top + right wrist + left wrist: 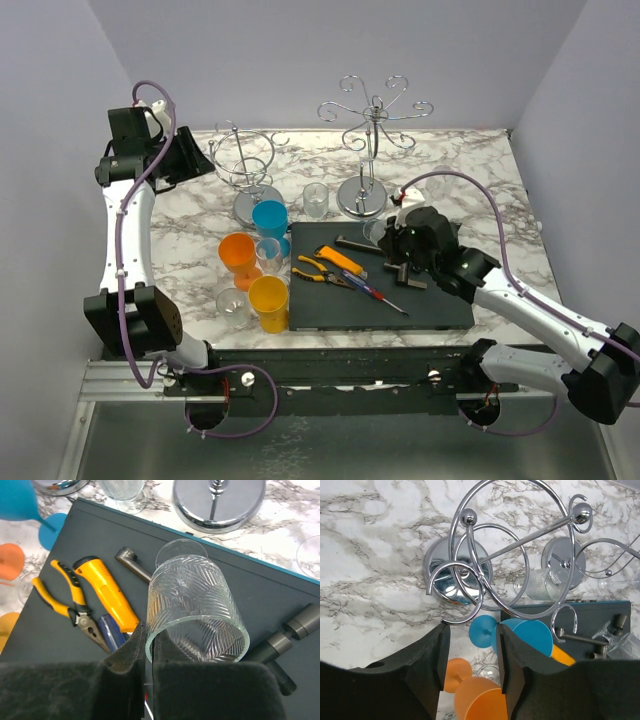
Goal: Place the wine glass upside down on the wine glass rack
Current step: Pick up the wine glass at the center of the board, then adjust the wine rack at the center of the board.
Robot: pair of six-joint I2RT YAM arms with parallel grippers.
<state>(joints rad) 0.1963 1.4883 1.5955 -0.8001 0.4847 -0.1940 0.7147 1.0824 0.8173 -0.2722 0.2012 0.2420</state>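
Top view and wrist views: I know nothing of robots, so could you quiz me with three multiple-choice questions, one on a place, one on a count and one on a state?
1. Where do the pliers lie?
A on the dark mat
B on the floor
C on a shelf

2. How many chrome racks stand here?
A one
B two
C four

3. The right gripper is:
A open and empty
B shut on the glass
C shut on the pliers

Answers:
1 A: the pliers rest flat on the mat among other tools.
2 B: two round chrome bases show from the top.
3 B: its fingers pinch the rim wall of the glass.
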